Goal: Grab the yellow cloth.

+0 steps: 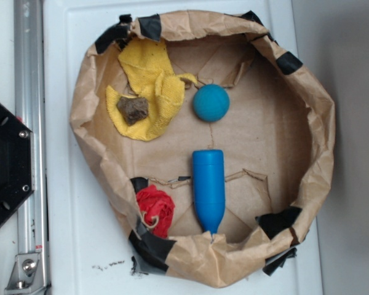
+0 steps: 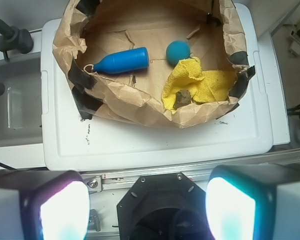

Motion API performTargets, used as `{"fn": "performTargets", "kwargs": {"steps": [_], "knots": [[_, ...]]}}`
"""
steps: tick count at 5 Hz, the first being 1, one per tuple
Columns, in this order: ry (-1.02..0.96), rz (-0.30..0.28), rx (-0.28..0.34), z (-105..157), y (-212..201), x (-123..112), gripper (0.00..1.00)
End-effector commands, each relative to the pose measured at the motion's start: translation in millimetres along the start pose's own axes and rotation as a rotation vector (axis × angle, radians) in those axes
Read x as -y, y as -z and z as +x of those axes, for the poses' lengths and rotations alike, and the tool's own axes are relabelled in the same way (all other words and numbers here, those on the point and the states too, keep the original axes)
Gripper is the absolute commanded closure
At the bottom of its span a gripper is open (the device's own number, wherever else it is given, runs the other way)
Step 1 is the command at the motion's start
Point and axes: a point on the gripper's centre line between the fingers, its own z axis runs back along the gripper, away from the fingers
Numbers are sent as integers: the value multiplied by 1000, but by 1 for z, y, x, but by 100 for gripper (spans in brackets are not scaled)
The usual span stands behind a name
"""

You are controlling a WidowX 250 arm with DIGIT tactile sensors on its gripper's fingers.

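Claw [image 2: 147, 207] wide, empty, well short of paper nest [image 2: 140, 107]. Brown lump [image 2: 183, 98] sits on yellow cloth [image 2: 210, 82]; you risk pinching lump or snagging nest wall.

Even, soft daylight; faint shadows lie inside the paper bag's [image 1: 320, 123] walls; the wrist view is sharp on the bag, while the fingers [image 2: 65, 212] below it glow, blurred and overexposed.

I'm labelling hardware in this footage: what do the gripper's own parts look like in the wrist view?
Only the gripper shows, at the bottom of the wrist view: two broad, blocky, rounded fingers, out of focus, with dark outer edges and pale faces glowing cyan and pinkish-white. No cables or markings on it are discernible.
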Motion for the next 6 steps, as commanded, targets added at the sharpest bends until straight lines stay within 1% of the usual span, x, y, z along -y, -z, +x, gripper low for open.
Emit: {"fn": "performTargets", "kwargs": {"steps": [1, 2, 3, 4, 5, 6], "knots": [[0, 0, 0, 0, 0, 0, 0], [-86, 26, 63, 47, 34, -11, 0], [-93, 33, 90, 92, 81, -16, 0], [-110, 60, 58, 106, 115, -23, 0], [-50, 100, -64, 105, 167, -39, 0], [7, 101, -131, 80, 204, -59, 0]]}}
